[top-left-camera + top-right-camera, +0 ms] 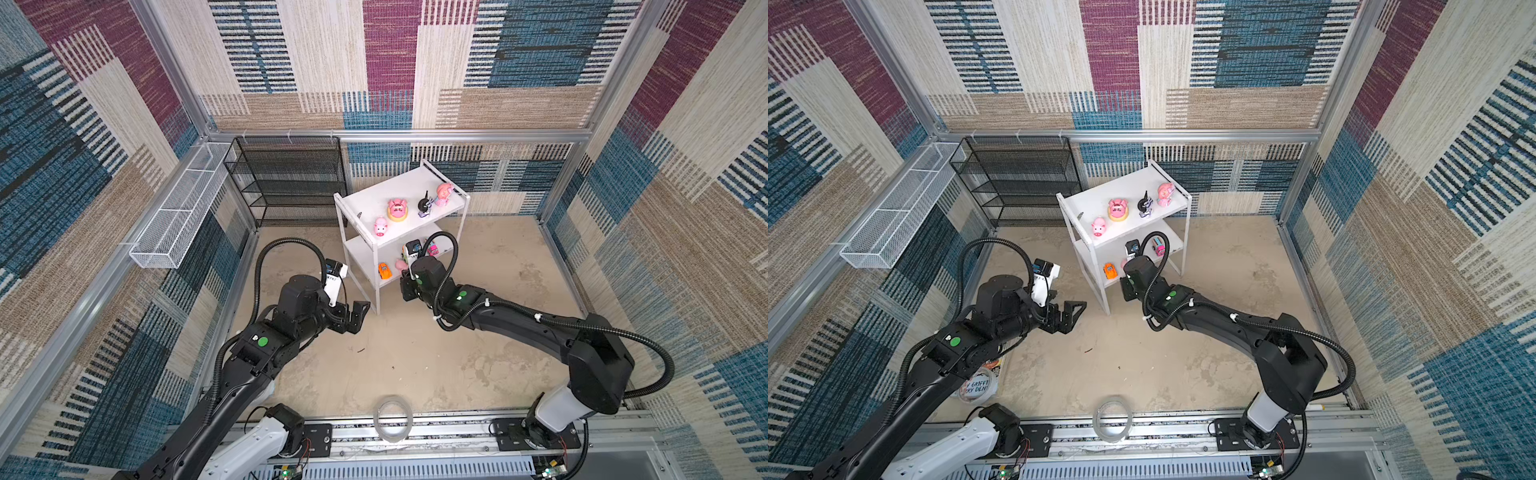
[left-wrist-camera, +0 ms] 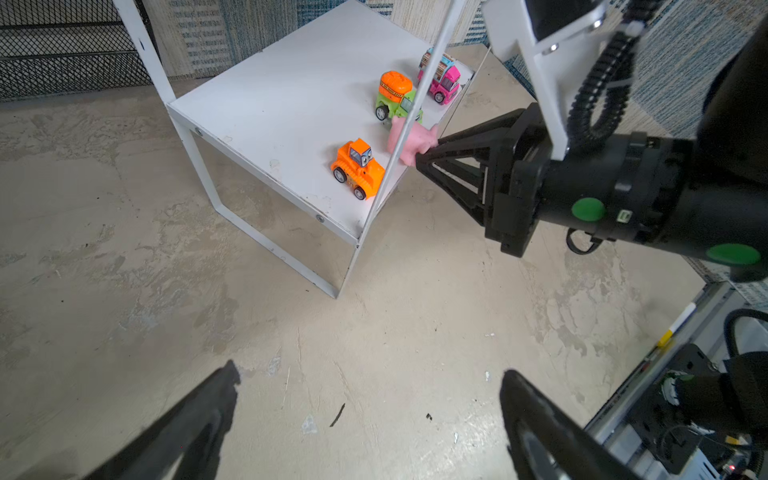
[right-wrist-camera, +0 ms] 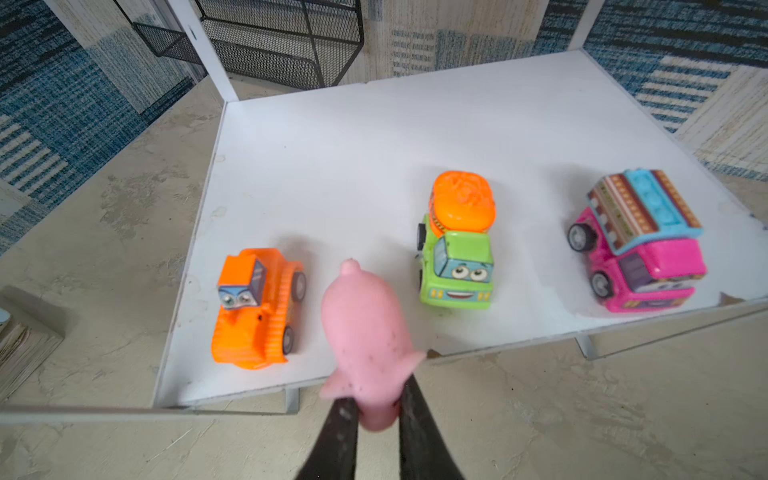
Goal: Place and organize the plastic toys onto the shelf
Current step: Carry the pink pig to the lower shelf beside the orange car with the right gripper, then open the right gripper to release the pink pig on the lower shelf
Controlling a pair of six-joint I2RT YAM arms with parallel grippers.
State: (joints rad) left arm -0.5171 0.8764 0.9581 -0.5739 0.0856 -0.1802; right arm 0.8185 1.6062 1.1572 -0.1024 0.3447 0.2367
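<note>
Nearest, a clear ring (image 1: 392, 417) lies at the desk's (image 1: 415, 365) front edge, and beyond it the left hand (image 2: 372, 374) hangs over bare desk with its jaws spread wide and nothing between them. Further in, the right hand (image 3: 374, 405) is closed tight on the head end of a soft pink toy (image 3: 365, 328), which juts out over the front edge of the shelf's (image 3: 374, 145) lower board; whether the toy touches the board cannot be told. That lower board carries three cars in a row: the orange car (image 3: 253, 307) just beside the pink toy, the green-orange car (image 3: 457, 249) on its other side, and the pink car (image 3: 636, 245) at the far end, all on their wheels and apart from one another. The top board holds four figures in a line: a pink pig (image 1: 380, 226) nearest, then a pink figure on a yellow ring (image 1: 397, 209), a black-white figure (image 1: 424, 205) and a pink bear figure (image 1: 444, 194) at the back corner. Behind the shelf a black mesh rack (image 1: 291, 178) stands against the wall, with a white wire basket (image 1: 178, 216) hung along the side rail. The wrist views show only the lower board and its cars, while both top views show the upper row but hide most of the green-orange car behind the right arm; a clear tub (image 1: 980, 384) with lettering shows under the left arm in a top view
</note>
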